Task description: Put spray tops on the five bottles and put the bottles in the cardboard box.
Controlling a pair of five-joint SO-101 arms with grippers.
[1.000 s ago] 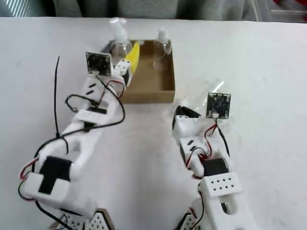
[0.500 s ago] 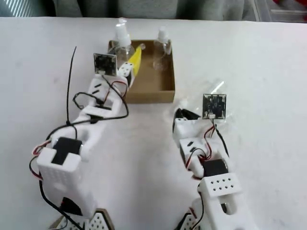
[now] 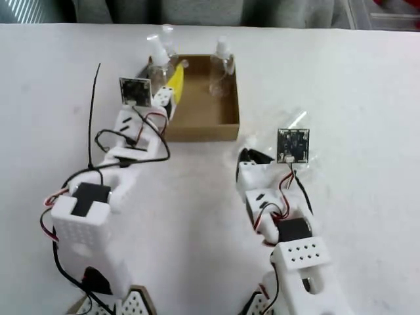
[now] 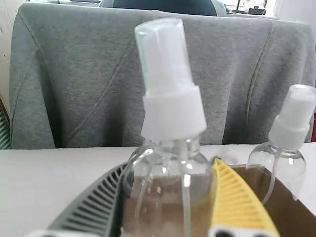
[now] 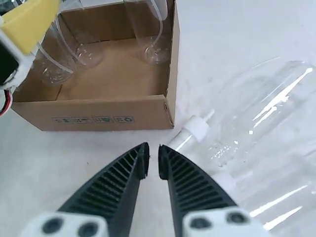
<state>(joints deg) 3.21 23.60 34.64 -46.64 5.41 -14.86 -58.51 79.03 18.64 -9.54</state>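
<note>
- A white tabletop [image 3: 341, 79] carries two white arms side by side, the left arm [image 3: 125, 141] stretched to the cardboard box [image 3: 203, 125], the right arm [image 3: 269, 197] low near the box's front right corner.
- The open box sits at the far middle of the tabletop.
- Clear bottles lie just right of the box.
- The left claw [image 4: 168, 168] grips a capped bottle [image 4: 163, 192] between grey and yellow fingers, upright inside the box's far left corner.
- A second bottle [image 3: 222, 65], also wearing its spray top, stands in the far right corner, apart from the first.
- The right claw [image 5: 153, 153] hangs over bare tabletop before the box, closed to a sliver and holding nothing.
- A lying bottle's spray top [image 5: 196, 127] lies just beyond its tips.
</note>
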